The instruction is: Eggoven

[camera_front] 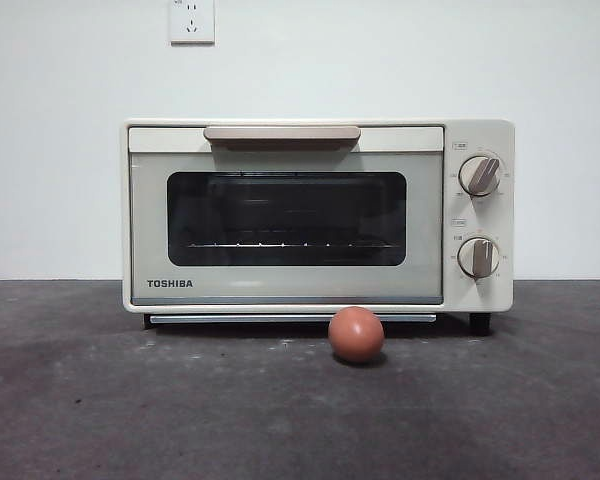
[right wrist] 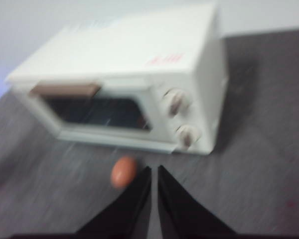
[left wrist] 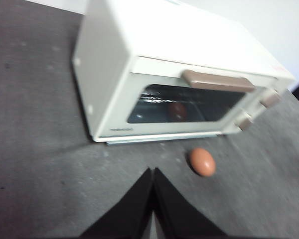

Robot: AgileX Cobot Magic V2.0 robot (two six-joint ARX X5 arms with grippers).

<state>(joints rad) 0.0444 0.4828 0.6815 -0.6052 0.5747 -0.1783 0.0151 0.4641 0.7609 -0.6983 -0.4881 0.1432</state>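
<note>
A small reddish-brown egg [camera_front: 356,334] lies on the dark table just in front of the cream TOSHIBA toaster oven [camera_front: 317,215]. The oven's dark glass door is closed, with its beige handle [camera_front: 282,134] along the top and two knobs [camera_front: 479,175] on the right. No gripper shows in the front view. In the left wrist view my left gripper [left wrist: 153,172] is shut and empty, above the table short of the egg [left wrist: 203,162] and oven [left wrist: 179,74]. In the blurred right wrist view my right gripper [right wrist: 154,170] is shut and empty, high above the table, before the oven [right wrist: 124,82].
The dark grey table [camera_front: 130,400] stretches out in front of the oven. A white wall with a power socket [camera_front: 191,20] stands behind it.
</note>
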